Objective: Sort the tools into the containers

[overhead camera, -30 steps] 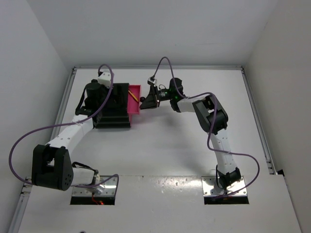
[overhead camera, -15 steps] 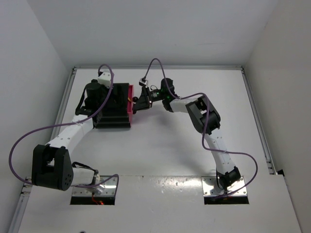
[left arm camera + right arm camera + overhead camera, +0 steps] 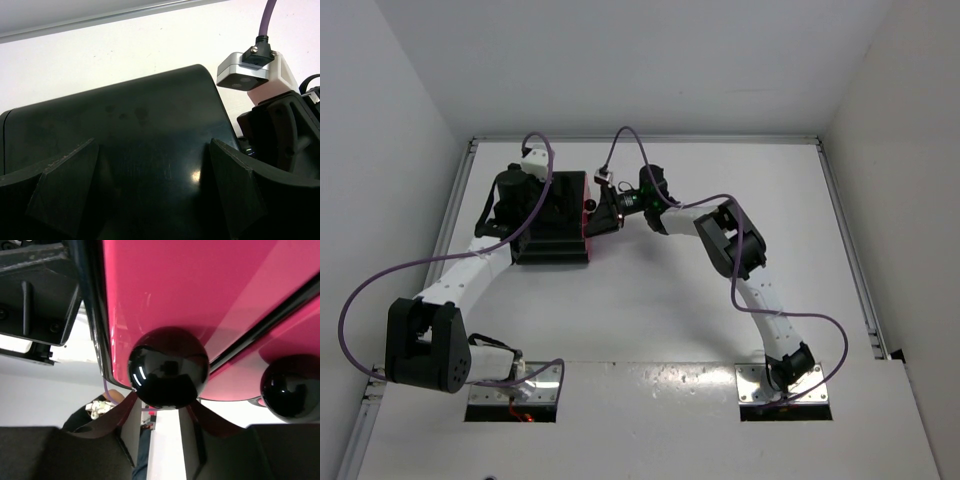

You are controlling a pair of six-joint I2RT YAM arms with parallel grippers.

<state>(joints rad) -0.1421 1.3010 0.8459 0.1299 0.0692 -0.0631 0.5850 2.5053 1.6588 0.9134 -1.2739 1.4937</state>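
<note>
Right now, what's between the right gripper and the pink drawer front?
Just the round black knob, fixed on the pink drawer front directly ahead of the right gripper; the right wrist view shows it.

The drawer front (image 3: pixel 190 285) just ahead of the right jaws is plain glossy magenta, streaked with pale reflections. The round knob (image 3: pixel 168 367) at the tips of those jaws is shiny black with small white glints. A second knob (image 3: pixel 287 387), off to their right, is the same black on another magenta front. The right jaws are dark, tinged reddish near the knob. The cabinet (image 3: pixel 125 140) between the left jaws is plain black with a dull sheen. The left jaws are matte black. The surface (image 3: pixel 650 300) is white and the cables (image 3: pixel 380 275) are purple.
</note>
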